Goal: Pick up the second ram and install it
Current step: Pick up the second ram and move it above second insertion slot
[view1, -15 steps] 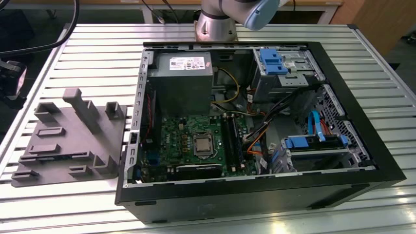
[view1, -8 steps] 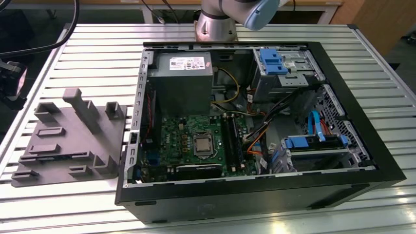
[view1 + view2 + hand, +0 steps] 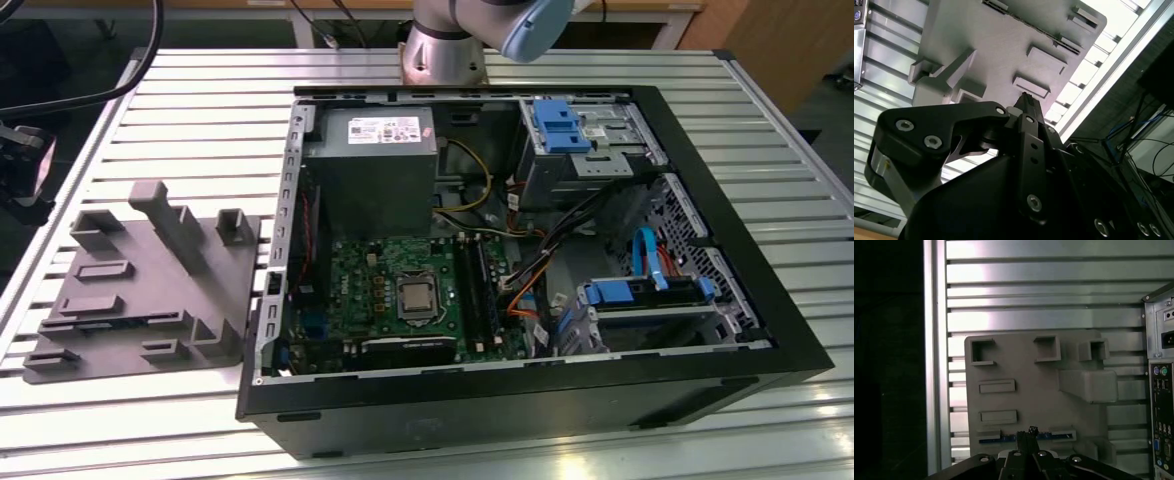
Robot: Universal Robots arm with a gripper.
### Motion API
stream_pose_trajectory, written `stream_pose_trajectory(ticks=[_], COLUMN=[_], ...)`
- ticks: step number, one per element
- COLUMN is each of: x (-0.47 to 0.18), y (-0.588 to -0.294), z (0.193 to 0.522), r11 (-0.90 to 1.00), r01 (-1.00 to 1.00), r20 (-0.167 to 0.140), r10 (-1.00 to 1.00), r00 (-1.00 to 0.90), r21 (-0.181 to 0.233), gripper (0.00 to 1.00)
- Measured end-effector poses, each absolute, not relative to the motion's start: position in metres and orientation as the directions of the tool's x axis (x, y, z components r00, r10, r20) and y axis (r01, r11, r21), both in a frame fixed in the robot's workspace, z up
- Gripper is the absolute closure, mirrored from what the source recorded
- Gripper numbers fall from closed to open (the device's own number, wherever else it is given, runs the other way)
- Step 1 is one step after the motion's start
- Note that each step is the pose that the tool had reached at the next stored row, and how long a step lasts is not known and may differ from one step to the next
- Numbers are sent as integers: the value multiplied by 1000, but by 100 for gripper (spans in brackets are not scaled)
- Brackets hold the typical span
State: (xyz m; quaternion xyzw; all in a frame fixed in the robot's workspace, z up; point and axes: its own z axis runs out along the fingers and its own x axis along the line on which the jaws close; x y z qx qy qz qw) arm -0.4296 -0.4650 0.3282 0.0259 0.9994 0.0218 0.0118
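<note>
Your gripper (image 3: 1030, 431) hangs well above the grey holder tray (image 3: 1039, 390). The tray lies on the slatted table (image 3: 1054, 290) beside the open computer case (image 3: 534, 400), on the exterior view's left of it. In the first wrist view the two fingers look drawn together into one dark column with nothing between them. The angle is poor, so take that as likely rather than certain.

The second ram (image 3: 996, 439) stands on its long edge in a narrow slot of the tray, with only a thin blue-green strip of its top edge showing. In that view the gripper's tip lines up over the middle of the strip.

Judge the stick as light and stiff but fragile. It is a thin board that tolerates no bending or twisting, and its smooth faces can slip under a weak pinch. You would do best to take it across its flat faces, near the middle of its length and by the upper edge, clear of the contact edge down in the slot. Held off-centre, it would probably tilt.

The motherboard (image 3: 400, 290), with its long black slot rails (image 3: 475, 285), lies inside the case, well apart from the tray.
</note>
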Motion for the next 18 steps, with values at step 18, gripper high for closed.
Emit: stream_pose_trajectory(ticks=[18], x=[-430], y=[-465], z=[328], r11=[999], r01=[-9], r20=[-23], r10=[-8], r00=[-1000], r21=[44], gripper=[89])
